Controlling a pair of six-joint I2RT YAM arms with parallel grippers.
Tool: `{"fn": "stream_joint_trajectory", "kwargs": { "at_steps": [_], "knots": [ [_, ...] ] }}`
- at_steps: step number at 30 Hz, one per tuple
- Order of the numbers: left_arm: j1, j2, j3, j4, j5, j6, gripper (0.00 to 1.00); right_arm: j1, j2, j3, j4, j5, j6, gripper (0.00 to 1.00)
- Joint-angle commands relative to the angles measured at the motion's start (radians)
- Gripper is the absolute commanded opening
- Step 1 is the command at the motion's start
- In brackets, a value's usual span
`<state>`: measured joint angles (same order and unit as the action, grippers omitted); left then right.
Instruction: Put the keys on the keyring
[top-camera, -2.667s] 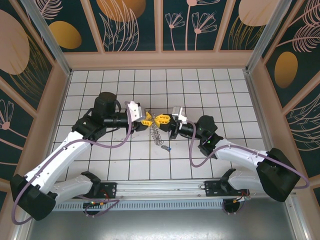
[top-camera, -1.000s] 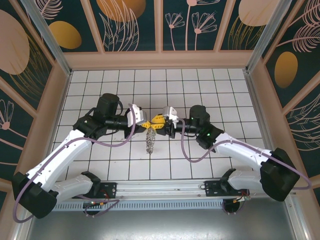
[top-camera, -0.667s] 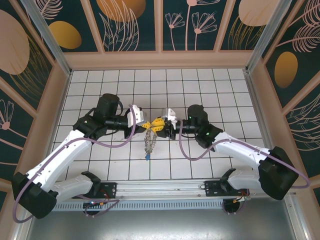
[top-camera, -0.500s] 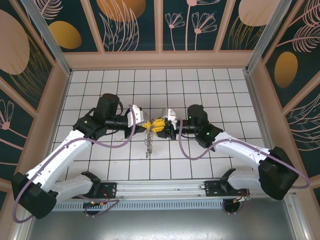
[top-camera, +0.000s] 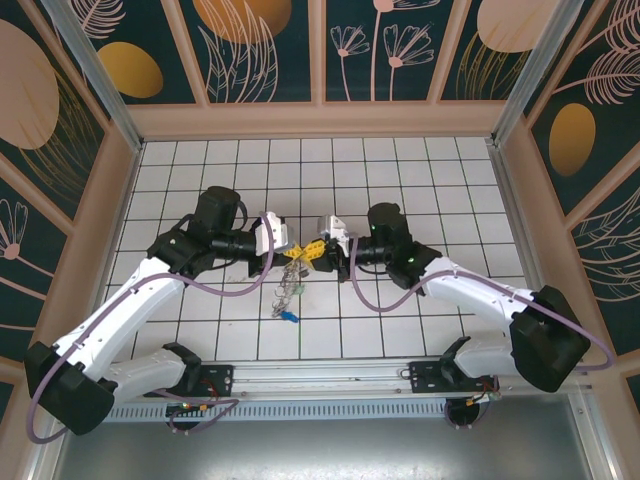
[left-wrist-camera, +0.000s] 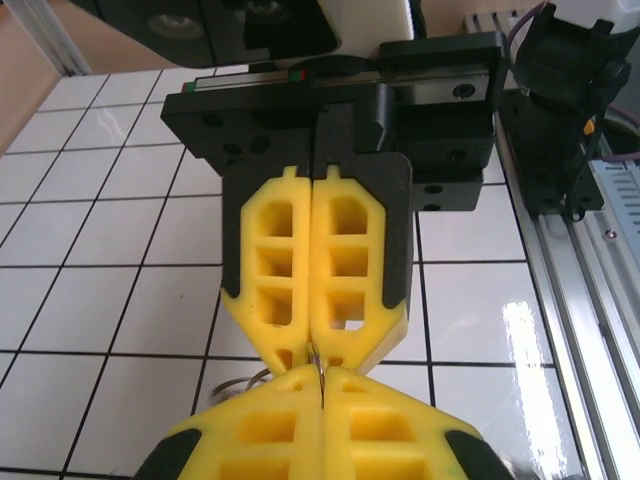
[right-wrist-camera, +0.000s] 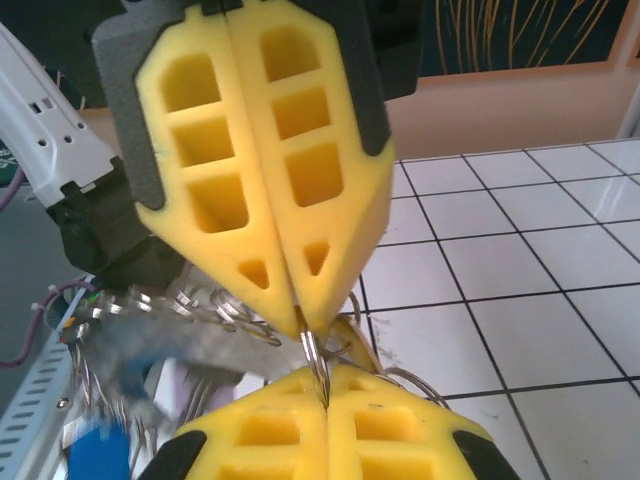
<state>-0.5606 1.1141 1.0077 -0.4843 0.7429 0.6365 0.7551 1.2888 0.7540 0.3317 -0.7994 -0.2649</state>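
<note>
Both grippers meet tip to tip over the middle of the white tiled floor. My left gripper (top-camera: 297, 254) and my right gripper (top-camera: 313, 253) are each shut on the thin wire of the keyring (top-camera: 287, 285). The ring hangs below them with a bunch of silvery keys, and a blue-headed key (top-camera: 290, 317) dangles lowest. In the left wrist view my left gripper (left-wrist-camera: 322, 378) pinches the ring wire (left-wrist-camera: 316, 360) against the right gripper (left-wrist-camera: 314, 348) opposite. In the right wrist view my right gripper (right-wrist-camera: 325, 385) holds the ring (right-wrist-camera: 315, 352) under the left gripper (right-wrist-camera: 298, 322); blurred keys (right-wrist-camera: 160, 335) and a blue head (right-wrist-camera: 98, 452) hang at left.
The tiled floor (top-camera: 420, 190) is walled by wooden-framed patterned panels (top-camera: 300, 110) on three sides. A metal rail (top-camera: 330, 375) with both arm bases runs along the near edge.
My left gripper has closed onto the ring wire. Both grippers have sunk slightly, and the hanging bunch has swung, the blue key now at the lower left.
</note>
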Motion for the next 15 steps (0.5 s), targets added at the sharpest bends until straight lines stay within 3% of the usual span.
{"fn": "stream_joint_trajectory", "kwargs": {
  "at_steps": [1, 5, 6, 7, 9, 15],
  "knots": [
    [-0.005, 0.001, 0.04, 0.014, 0.041, 0.014, 0.0, 0.0, 0.002, 0.039, 0.021, -0.042, -0.015, 0.0],
    [-0.005, -0.019, 0.027, 0.04, 0.038, -0.016, 0.0, 0.0, -0.033, -0.014, 0.137, -0.036, 0.02, 0.0],
    [-0.004, -0.028, 0.019, 0.055, 0.038, -0.03, 0.05, 0.0, -0.041, -0.025, 0.161, -0.026, 0.03, 0.0],
    [-0.004, -0.04, 0.005, 0.08, 0.034, -0.052, 0.21, -0.001, -0.05, -0.038, 0.186, -0.018, 0.04, 0.0],
    [-0.005, -0.063, -0.021, 0.118, 0.039, -0.081, 0.31, 0.0, -0.064, -0.056, 0.22, 0.001, 0.053, 0.0],
    [-0.005, -0.053, -0.029, 0.103, 0.04, -0.088, 0.31, 0.0, -0.092, -0.094, 0.287, 0.03, 0.082, 0.0]
  ]
}}
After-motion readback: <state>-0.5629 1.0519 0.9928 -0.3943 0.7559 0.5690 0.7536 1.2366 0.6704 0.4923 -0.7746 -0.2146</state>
